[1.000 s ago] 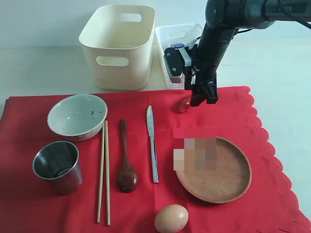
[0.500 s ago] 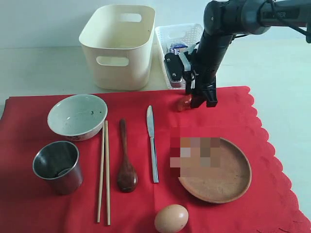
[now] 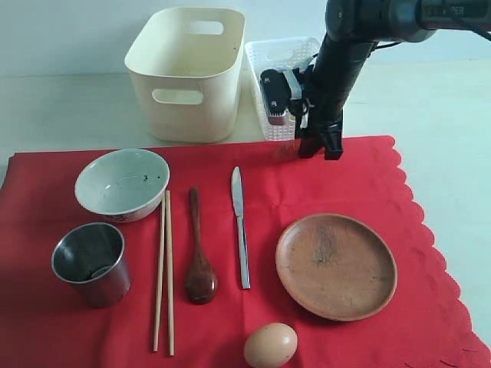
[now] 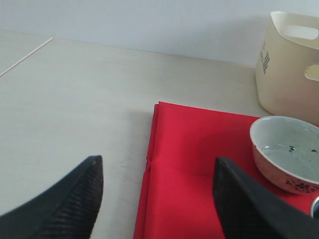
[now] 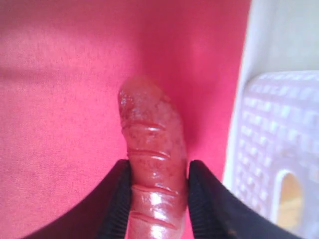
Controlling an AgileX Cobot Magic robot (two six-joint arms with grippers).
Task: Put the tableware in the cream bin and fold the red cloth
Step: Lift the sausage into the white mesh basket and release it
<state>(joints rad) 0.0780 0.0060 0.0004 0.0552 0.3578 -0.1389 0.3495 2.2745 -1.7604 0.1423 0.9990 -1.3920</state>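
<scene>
Closure had just happened: the right end effector [image 5: 158,199] narrowed onto the ridged reddish-brown sausage [image 5: 152,149] and clamped it at the far edge of the large red cloth [image 3: 368,184], beside the white lattice basket [image 3: 265,54]. No tableware was binned yet: the pale ceramic bowl [image 3: 123,182] lay on the cloth, outside the cream plastic bin [image 3: 184,77]. Meanwhile the left end effector [image 4: 157,199] gaped, empty.

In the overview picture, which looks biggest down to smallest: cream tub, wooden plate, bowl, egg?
Cream tub
Wooden plate
Bowl
Egg
Plate sits nearer the camera than bowl, so that pair is less sure.
</scene>
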